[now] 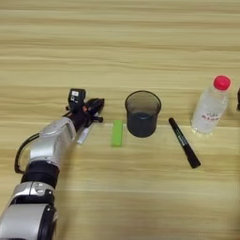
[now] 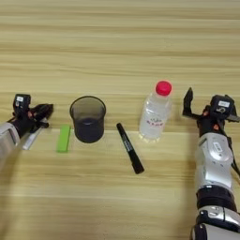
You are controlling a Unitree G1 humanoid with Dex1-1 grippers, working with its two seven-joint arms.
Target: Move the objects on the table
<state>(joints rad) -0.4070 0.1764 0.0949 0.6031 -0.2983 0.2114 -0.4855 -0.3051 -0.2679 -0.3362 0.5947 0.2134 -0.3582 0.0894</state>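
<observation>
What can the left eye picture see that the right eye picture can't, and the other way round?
Only the left eye view shows the whole left arm, from its shoulder end up to the left gripper. Only the right eye view shows the right arm and the right gripper, which sits just right of the bottle.

Both views share the wooden table, the dark cup, the green block, the black marker, the clear bottle with its red cap, and a small white thing lying by the left gripper.
</observation>
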